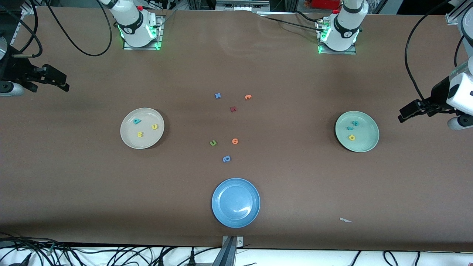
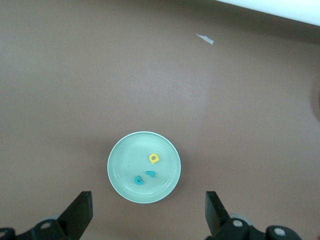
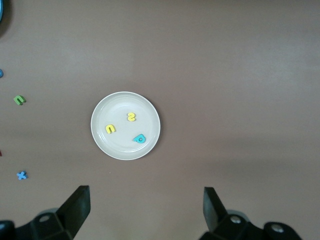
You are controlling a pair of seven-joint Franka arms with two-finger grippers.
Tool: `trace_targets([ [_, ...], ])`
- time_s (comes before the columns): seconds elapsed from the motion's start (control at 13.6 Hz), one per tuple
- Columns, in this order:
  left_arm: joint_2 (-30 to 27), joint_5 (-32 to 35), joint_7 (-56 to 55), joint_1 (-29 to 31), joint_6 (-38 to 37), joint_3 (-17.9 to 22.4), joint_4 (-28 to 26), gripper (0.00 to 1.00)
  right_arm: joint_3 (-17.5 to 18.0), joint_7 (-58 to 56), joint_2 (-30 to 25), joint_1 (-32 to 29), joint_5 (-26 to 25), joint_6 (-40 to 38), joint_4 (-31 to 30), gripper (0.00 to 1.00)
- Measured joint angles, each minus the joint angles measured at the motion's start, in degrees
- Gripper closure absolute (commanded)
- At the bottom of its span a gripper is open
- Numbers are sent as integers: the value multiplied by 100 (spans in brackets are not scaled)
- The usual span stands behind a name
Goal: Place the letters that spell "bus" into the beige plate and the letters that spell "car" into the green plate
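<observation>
Teal b (image 1: 137,120), yellow u (image 1: 154,126), yellow s (image 1: 139,134) being carried by beige plate (image 1: 129,142), teal c (image 1: 355,123), teal r (image 1: 349,128), yellow a (image 1: 351,137) by green plate (image 1: 371,142), left pincer (image 2: 149,215) and right pincer (image 3: 145,212) being held wide, empty, each above its plate's 12 o'clock rim.

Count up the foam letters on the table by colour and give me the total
Teal foam letters: 3 (one in the round beige plate, two in the round pale green plate)
Yellow foam letters: 3
Blue foam letters: 2
Orange foam letters: 2
Dark red foam letter: 1
Green foam letter: 1
Total: 12
</observation>
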Motion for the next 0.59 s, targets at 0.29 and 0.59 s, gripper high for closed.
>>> trace_targets([
  [0.29,-27,0,199,40,0,29,130,0,-14,0,13,-12,0,6,0,0],
  [0.59,-25,0,540,40,-43,31,177,0,-14,0,24,-13,0,6,-1,0],
])
